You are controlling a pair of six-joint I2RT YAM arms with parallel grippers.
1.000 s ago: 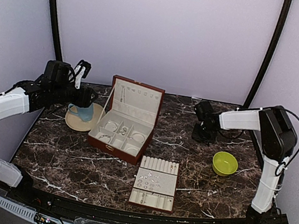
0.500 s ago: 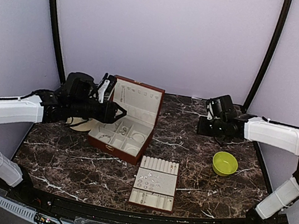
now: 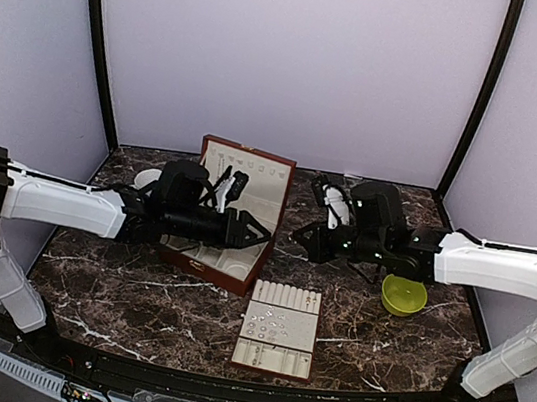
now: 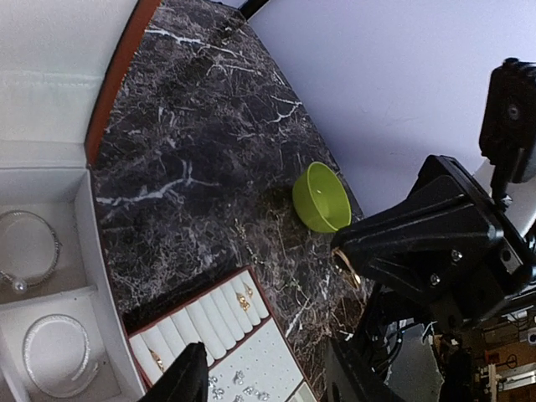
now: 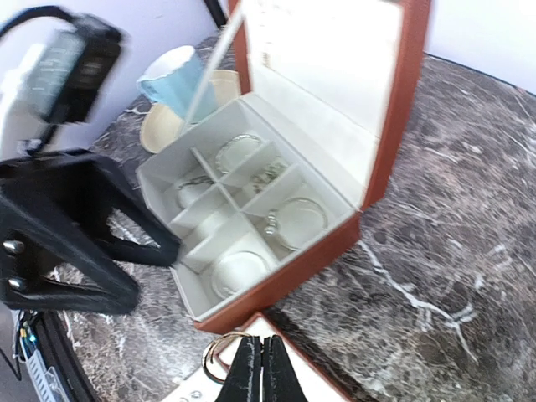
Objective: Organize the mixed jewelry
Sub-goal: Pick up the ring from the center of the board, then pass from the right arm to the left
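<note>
- From above, the left gripper (image 3: pixel 256 232) hangs over the open box's (image 3: pixel 203 264) front compartments. Its jaws are spread, with nothing between them.
- The right gripper (image 5: pixel 258 369) shows best on its own camera: fingers pressed together, pinching a thin gold-toned ring (image 5: pixel 216 356) above the box's near corner.
- The left wrist view catches that ring from the far side, glinting at the right fingertips.
- Up close, that view also shows two silvery hoop bracelets (image 4: pixel 32 251), one per compartment; from above they're too small to make out.
- Small silvery pieces (image 3: pixel 270 325) sit on the cream ring tray (image 3: pixel 270 360), near the box.
- The right wrist view gives the blue mug (image 5: pixel 172 79) on its saucer (image 5: pixel 159 130), and the left wrist view the green bowl (image 4: pixel 322 197).
</note>
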